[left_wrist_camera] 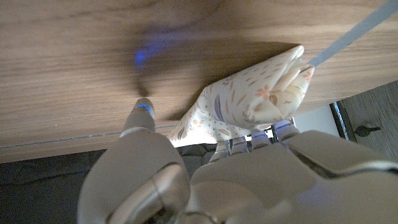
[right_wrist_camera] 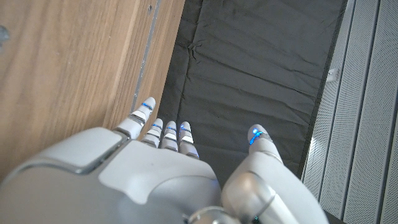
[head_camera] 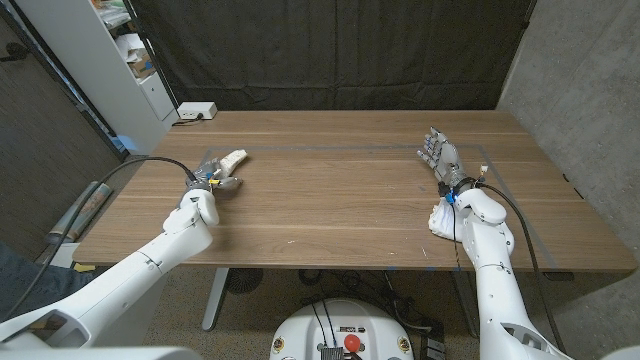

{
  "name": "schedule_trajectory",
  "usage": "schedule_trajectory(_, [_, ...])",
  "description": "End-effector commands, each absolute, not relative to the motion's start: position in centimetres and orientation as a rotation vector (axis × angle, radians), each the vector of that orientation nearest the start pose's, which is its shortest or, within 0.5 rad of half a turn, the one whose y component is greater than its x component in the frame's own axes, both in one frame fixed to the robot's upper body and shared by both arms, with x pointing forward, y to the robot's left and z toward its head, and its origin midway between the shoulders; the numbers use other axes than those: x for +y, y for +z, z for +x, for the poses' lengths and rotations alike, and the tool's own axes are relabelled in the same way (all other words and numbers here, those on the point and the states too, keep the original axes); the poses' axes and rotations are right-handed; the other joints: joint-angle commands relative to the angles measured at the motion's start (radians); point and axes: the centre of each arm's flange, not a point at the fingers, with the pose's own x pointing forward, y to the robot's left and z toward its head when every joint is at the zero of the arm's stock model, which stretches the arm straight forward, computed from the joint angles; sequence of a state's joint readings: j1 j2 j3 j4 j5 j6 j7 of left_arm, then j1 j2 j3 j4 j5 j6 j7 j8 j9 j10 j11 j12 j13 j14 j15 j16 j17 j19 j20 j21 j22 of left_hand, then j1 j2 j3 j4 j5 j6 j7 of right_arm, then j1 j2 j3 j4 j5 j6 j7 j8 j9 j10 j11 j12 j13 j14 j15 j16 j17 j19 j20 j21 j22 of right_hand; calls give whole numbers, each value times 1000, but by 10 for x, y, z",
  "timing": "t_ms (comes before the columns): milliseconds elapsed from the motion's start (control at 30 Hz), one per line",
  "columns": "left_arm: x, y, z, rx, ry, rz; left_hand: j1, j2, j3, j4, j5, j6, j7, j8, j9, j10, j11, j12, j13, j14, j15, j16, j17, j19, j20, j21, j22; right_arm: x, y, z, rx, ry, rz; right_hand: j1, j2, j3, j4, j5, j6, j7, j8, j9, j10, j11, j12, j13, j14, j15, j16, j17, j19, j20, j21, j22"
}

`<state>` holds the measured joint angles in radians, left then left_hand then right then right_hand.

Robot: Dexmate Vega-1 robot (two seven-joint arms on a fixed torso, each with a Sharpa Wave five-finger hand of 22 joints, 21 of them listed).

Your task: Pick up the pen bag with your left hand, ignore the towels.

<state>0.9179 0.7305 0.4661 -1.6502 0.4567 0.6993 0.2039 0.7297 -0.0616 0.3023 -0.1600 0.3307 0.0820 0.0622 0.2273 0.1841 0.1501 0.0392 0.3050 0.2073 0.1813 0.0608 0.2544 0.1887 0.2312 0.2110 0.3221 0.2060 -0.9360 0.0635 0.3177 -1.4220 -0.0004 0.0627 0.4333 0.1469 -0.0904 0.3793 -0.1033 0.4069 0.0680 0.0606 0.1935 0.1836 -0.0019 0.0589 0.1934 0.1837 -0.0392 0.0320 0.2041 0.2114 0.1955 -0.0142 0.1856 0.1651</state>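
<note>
Head view shows my left hand (head_camera: 207, 183) on the counter (head_camera: 330, 200) by its left edge, with the pen bag (head_camera: 230, 158) poking out past the fingers toward the far side. In the left wrist view the fingers (left_wrist_camera: 249, 142) are tucked behind the bag (left_wrist_camera: 249, 99) and the thumb (left_wrist_camera: 140, 118) stands apart to one side, so I judge the hand is cupping the bag rather than pinching it; I would not call that a firm hold yet. To do this step well, I would bring the thumb in across the cloth against the fingers, feel it bite, then lift straight up off the counter, slowly, since soft fabric can slide out. The bag is patterned cloth, its mouth not visible, and I cannot tell what is inside.

My right hand (head_camera: 441, 158) stands well away near the counter's right edge, fingers spread and holding nothing; it should stay put.
</note>
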Motion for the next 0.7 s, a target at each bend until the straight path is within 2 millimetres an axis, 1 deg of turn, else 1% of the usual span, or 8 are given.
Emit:
schedule_trajectory(33, [368,-57,622,-111,539,1172,90,31,20,-3,-33,72,-4,11,5,91,-36,17,3,113,-41,25,4,128,-4,48,2,-315,-52,638,-550,146,57,1,7,-2,0,4,8,-2,5,6,-1,8,1,5,4,1,6,3,-1,5,5,5])
schedule_trajectory(167, [366,-56,621,-115,555,1163,154,54,32,-7,-66,137,-15,23,7,148,-64,26,3,182,-59,44,7,218,-14,82,0,-315,-53,640,-549,148,60,1,7,-2,0,4,8,-2,4,6,-1,9,1,5,4,2,6,3,-1,6,5,5])
schedule_trajectory(300, [364,-55,621,-123,556,1156,201,74,36,-5,-97,203,-32,36,9,209,-94,37,4,255,-83,69,14,288,-51,111,-2,-315,-53,641,-548,149,61,0,7,-2,0,5,8,-2,4,6,-2,8,1,5,5,2,6,3,-1,6,5,5])
schedule_trajectory(367, [363,-54,621,-133,575,1162,214,82,38,-5,-105,218,-35,39,10,226,-100,41,5,270,-90,76,16,298,-57,116,-2,-315,-53,641,-548,150,62,0,8,-3,0,5,8,-3,4,6,-2,8,1,5,5,2,7,3,-1,6,5,5])
schedule_trajectory(467, [361,-54,620,-142,593,1155,249,102,46,-8,-120,259,-49,48,11,261,-122,49,6,305,-103,91,21,320,-74,127,-2,-315,-53,641,-548,150,62,0,8,-3,1,5,8,-2,4,6,-2,8,1,5,5,2,7,3,-1,7,5,5])
schedule_trajectory(600, [359,-53,619,-156,629,1146,286,129,55,-8,-136,323,-60,65,13,312,-135,62,8,343,-115,108,26,346,-96,142,-1,-316,-53,641,-548,151,62,0,8,-3,1,5,8,-2,4,6,-2,10,1,5,6,2,7,3,-1,7,5,5])
schedule_trajectory(633, [360,-52,619,-161,617,1139,292,133,58,-8,-136,332,-62,68,13,322,-132,65,8,353,-117,112,27,351,-100,145,-1,-316,-53,641,-549,151,62,0,8,-3,1,5,8,-2,4,6,-2,10,1,5,6,2,7,3,-1,7,5,5])
schedule_trajectory(700, [359,-52,617,-168,630,1128,310,143,67,-9,-137,374,-69,80,14,355,-144,74,10,384,-125,118,24,372,-118,157,0,-316,-53,641,-549,151,62,0,8,-4,1,5,8,-2,4,6,-3,10,0,5,5,3,7,3,-1,7,5,5])
